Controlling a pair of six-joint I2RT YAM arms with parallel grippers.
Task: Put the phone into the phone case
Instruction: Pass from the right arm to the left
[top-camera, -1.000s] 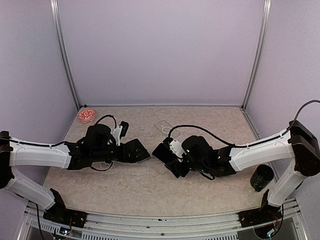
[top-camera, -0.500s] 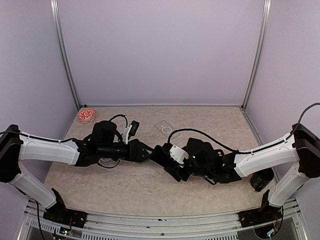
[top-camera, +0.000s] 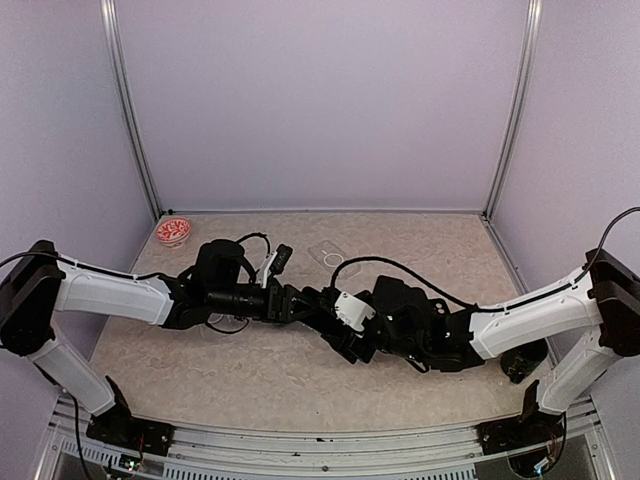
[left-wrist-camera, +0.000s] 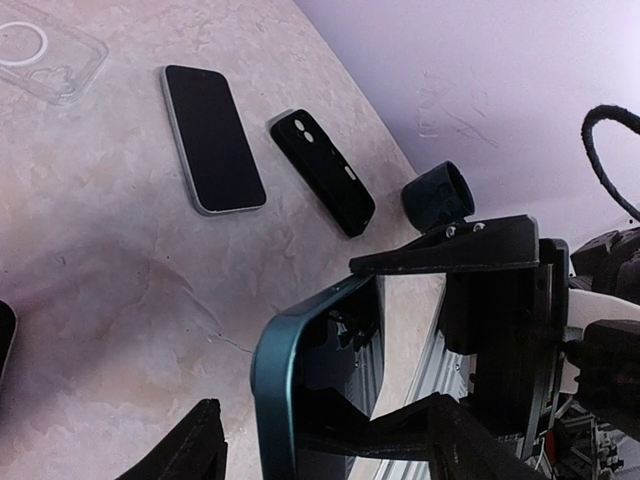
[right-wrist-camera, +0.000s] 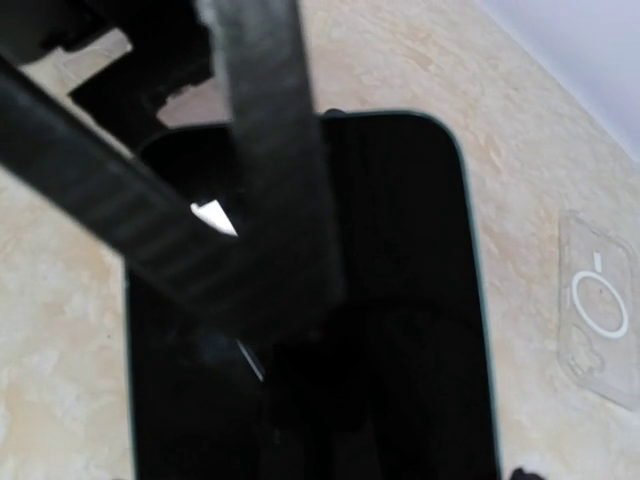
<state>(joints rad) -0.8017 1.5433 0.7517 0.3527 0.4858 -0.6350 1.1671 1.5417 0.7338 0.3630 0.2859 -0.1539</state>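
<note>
The teal-edged phone is held up on its long edge above the middle of the surface, its dark screen filling most of the right wrist view. The right gripper has hold of it, one black finger lying across the top of the phone and the other under it, the jaws closed on its width.

The left gripper faces it from the other side, tip to tip with the right one. Its jaws are parted around the phone's near end. In the left wrist view one of its fingers stands just beside the teal edge with a gap between them. Whether the other finger touches the phone cannot be told.

The clear case lies flat toward the far edge, about midway along it, apart from both grippers. In the left wrist view a second phone, screen up, and a black case lie side by side on the surface, near each other but not touching, between the clear case and a dark cup that stands by the right edge. A red bowl sits in the far left corner.
</note>
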